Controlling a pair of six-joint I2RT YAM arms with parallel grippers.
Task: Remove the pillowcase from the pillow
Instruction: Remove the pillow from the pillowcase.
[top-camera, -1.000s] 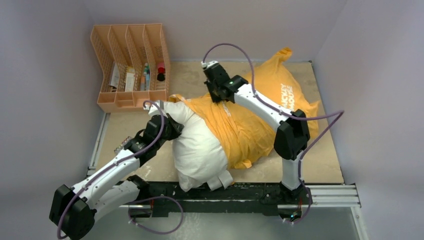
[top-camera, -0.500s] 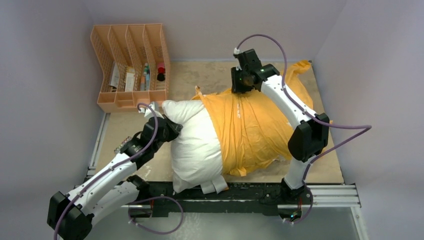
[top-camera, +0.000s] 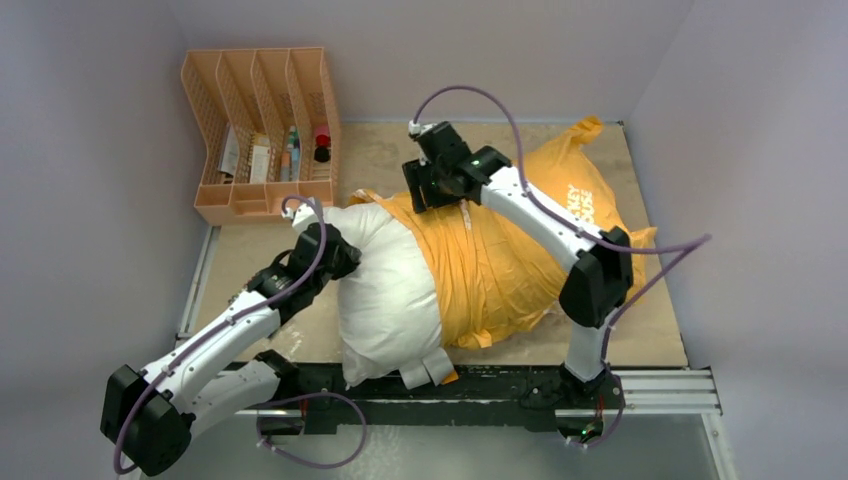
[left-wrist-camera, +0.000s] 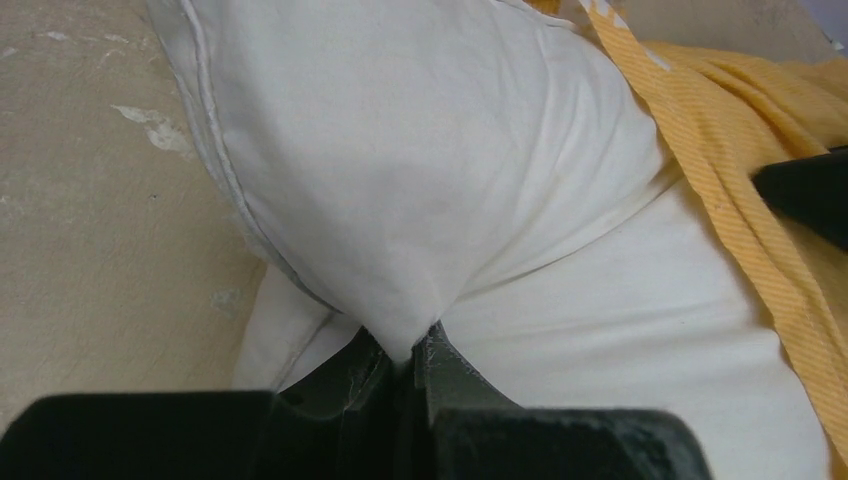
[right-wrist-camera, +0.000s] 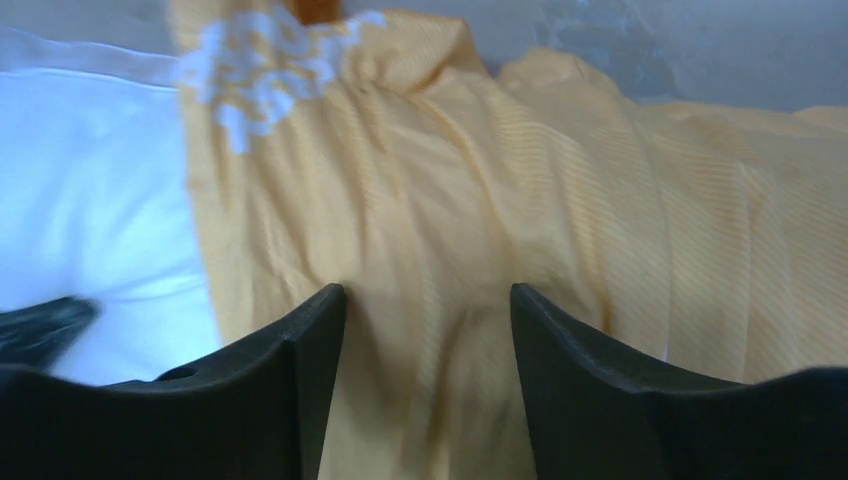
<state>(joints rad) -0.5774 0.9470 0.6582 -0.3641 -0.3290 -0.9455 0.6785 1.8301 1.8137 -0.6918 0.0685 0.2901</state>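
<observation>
Left fingers pinch a corner of the pillow. Right fingers spread wide above the orange pillowcase.

Only one print can be partly read, white on orange.
White block lettering on the orange-yellow fabric pillowcase, right of the right pincer beyond its forearm, shows only "KEY" over "USE"; the arm covers the rest. In the wrist view, a white print up-left of the pincer is too blurred to read.
</observation>
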